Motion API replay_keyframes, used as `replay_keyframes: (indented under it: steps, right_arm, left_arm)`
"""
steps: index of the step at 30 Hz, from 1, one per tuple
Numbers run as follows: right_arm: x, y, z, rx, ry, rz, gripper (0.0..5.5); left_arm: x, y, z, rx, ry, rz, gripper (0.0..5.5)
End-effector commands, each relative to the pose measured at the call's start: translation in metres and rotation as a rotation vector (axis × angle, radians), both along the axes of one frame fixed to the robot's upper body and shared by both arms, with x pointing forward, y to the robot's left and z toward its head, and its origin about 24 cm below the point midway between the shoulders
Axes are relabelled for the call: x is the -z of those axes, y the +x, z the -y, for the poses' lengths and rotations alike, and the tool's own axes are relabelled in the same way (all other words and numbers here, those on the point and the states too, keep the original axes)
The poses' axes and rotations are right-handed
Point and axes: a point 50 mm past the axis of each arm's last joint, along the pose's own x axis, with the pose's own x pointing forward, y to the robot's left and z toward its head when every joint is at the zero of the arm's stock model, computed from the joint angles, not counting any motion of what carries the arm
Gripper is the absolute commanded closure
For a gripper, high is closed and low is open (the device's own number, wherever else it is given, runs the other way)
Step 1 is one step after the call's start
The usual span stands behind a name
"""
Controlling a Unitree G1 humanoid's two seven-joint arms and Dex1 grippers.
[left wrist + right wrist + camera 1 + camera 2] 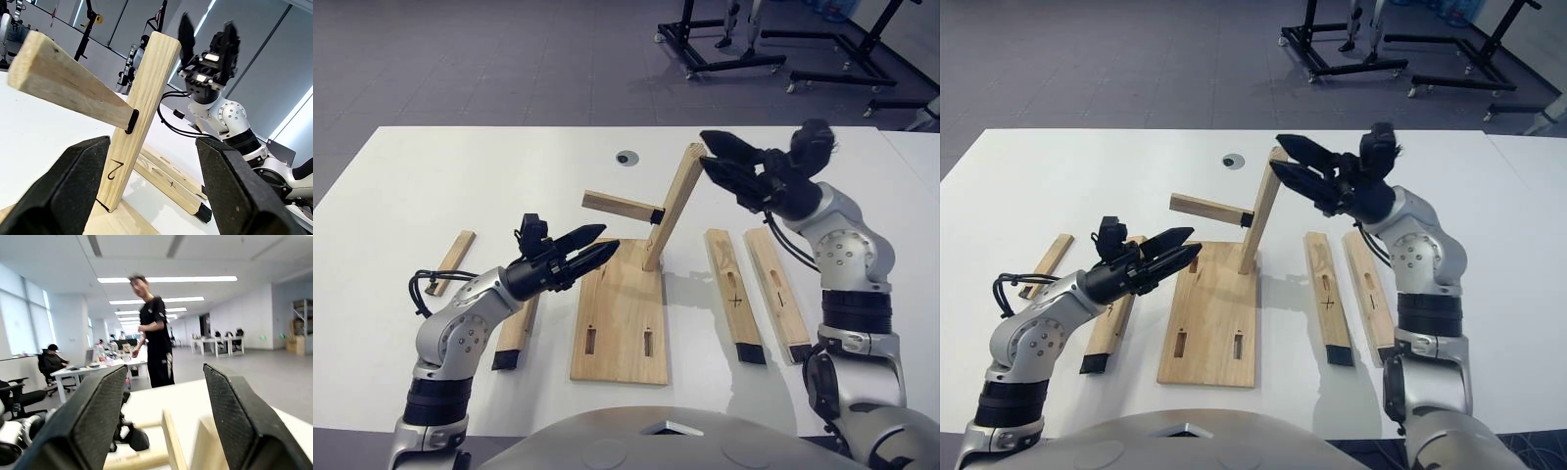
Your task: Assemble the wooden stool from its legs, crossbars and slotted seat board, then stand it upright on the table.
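The seat board (619, 313) lies flat on the white tabletop (460, 176), with its two near slots facing up. In the far right corner of the seat board stands one leg (673, 206). It is tilted, and its top leans away from the board to the right. A crossbar (620, 206) is plugged into the side of this leg and sticks out to the left, above the far edge of the seat board.

The left claw (607, 238) hovers over the far left corner of the seat board. Its fingers are spread apart and it grasps nothing. The right claw (707, 149) is also released, with its fingers wide, and its tips are just beside the top end of the standing leg. I cannot tell if they touch it.

To the right of the seat board a second leg (734, 294) and a third leg (777, 292) lie flat side by side. To the left of the seat board lies a fourth leg (514, 338), partly under the left arm. Further left is a short crossbar (452, 260).
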Motion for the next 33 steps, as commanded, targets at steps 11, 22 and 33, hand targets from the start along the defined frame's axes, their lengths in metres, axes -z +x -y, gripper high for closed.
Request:
replay_keyframes:
  steps: [11, 22, 33]
  right_arm:
    - [0.033, -0.014, 0.05, 0.924, -0.096, -0.233, 2.64]
    - [0.1, -0.055, 0.079, 1.17, -0.624, -0.667, 2.64]
    - [0.129, -0.121, 0.068, 1.108, -0.788, -0.838, 2.45]
  left_arm:
    - [0.004, -0.009, -0.018, -0.248, 0.102, -0.006, 2.3]
    - [0.007, -0.03, -0.043, -0.814, 0.182, -0.053, 2.3]
    - [0.009, -0.037, -0.03, -0.91, 0.222, -0.066, 2.3]
